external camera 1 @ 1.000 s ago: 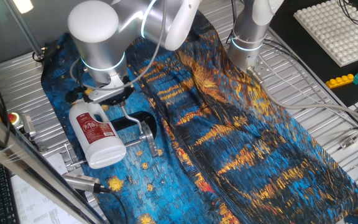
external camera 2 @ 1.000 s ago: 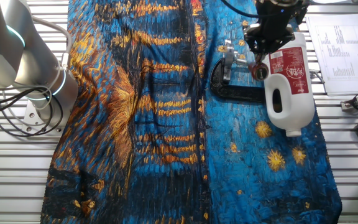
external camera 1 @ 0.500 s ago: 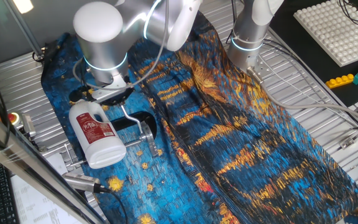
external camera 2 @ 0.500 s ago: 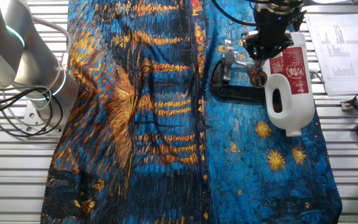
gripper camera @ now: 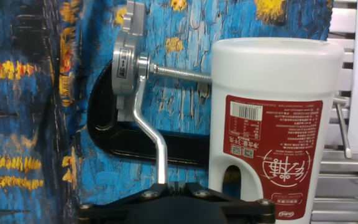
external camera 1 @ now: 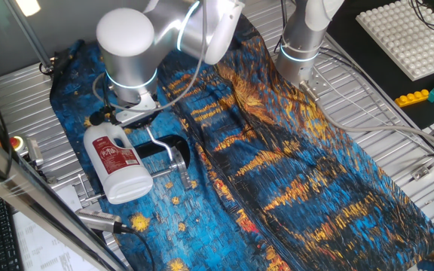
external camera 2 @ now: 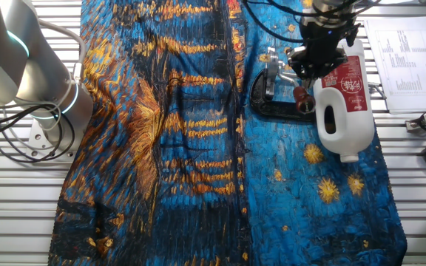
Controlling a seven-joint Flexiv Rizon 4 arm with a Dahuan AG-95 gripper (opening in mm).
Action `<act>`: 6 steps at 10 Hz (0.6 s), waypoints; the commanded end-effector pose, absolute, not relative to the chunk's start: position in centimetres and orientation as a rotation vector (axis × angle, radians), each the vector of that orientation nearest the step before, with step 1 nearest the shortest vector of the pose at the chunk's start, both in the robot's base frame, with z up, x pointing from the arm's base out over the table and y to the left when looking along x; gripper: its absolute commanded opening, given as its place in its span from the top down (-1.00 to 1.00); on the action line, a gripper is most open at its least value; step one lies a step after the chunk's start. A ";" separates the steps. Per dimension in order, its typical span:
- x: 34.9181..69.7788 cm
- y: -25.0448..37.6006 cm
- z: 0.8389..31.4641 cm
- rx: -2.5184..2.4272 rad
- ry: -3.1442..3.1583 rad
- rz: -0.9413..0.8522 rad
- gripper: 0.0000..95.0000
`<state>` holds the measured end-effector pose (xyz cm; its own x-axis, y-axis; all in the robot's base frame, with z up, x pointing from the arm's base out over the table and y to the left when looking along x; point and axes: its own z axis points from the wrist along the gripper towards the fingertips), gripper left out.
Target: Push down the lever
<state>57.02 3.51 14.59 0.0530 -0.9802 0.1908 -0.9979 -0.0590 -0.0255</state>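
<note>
Lever-pushing looks barely started. Beside the white bottle (gripper camera: 272, 118) lies the black clamp (gripper camera: 114, 146); the lever (gripper camera: 149, 127) slants off it toward the gripper (external camera 2: 313, 63), whose fingers I can see.

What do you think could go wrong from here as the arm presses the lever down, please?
1. The white bottle lies right beside the lever, so the pincer could well bump or roll it.
2. The lever is thin and curved; the pincer might slip off it.
3. The black clamp sits loose on wrinkled cloth and may shift or tip under the push.
</note>
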 end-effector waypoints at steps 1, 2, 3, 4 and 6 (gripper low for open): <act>56.8 3.3 14.3 2.198 -2.067 0.246 1.00; 56.6 3.0 13.9 2.202 -2.065 0.247 1.00; 56.6 2.9 13.6 2.206 -2.065 0.248 1.00; 56.6 2.7 13.2 2.210 -2.066 0.248 1.00; 56.7 2.5 12.7 2.206 -2.070 0.252 1.00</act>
